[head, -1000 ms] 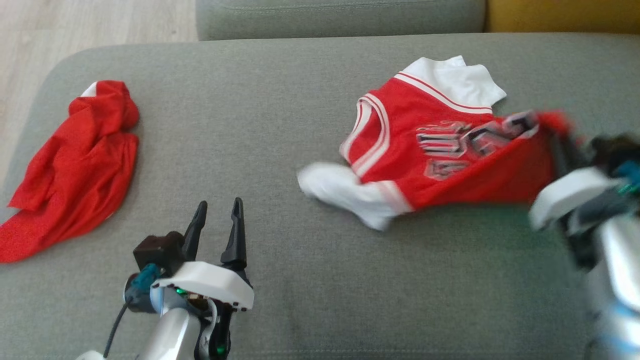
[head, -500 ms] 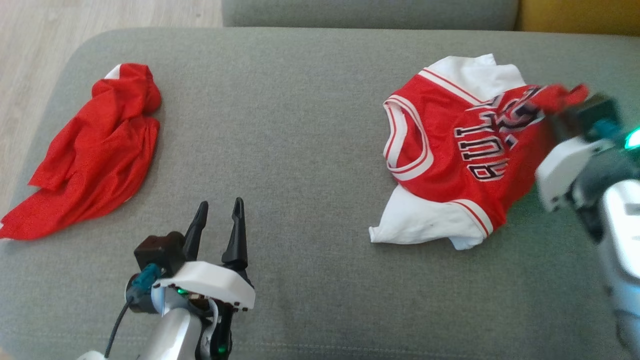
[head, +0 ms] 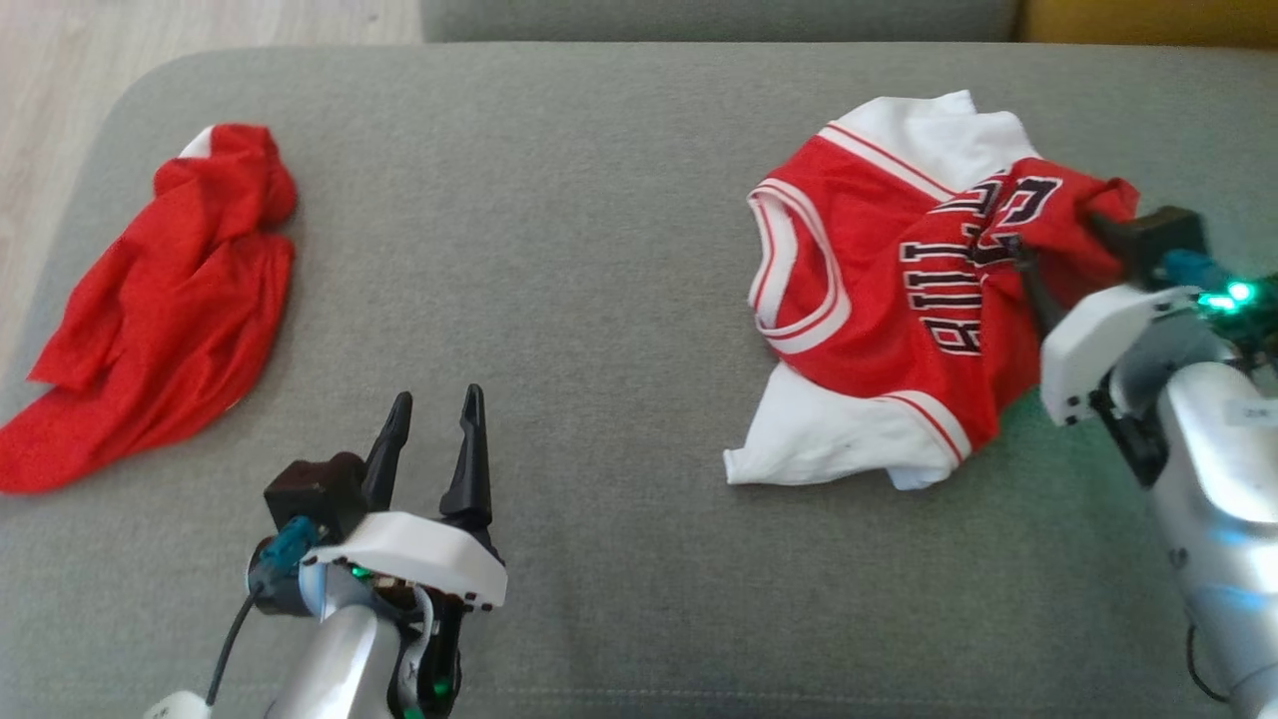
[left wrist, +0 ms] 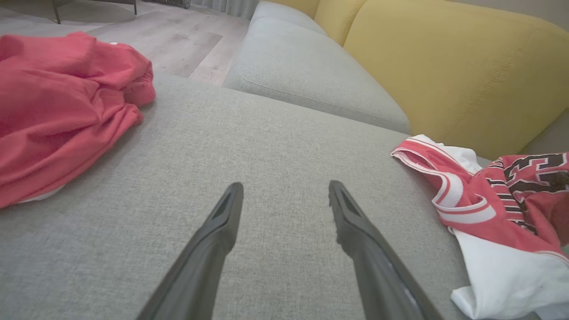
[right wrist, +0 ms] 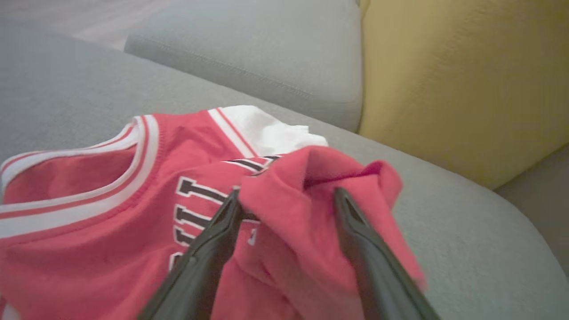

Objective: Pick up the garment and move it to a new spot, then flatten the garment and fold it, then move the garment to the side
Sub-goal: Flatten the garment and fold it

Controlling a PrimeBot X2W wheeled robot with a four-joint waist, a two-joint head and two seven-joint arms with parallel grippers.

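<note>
Right gripper (right wrist: 286, 192) has now opened around the jersey (head: 879, 300) near the right edge of the cushion (head: 599, 200); left gripper (head: 437, 393) open, with bare room in the middle.

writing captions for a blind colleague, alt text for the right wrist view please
The right gripper, jaws open, straddles a bunched fold of a red and white jersey lying on a grey sofa cushion. A yellow backrest rises behind.

A broad grey fabric seat (head: 599, 180) spreads across the foreground, under soft, even light. Behind it sits a second grey cushion (left wrist: 311, 75), just beside yellow back cushions (left wrist: 444, 75). Pale wood plank floor (left wrist: 178, 40) lies off the seat's rounded left corner.
</note>
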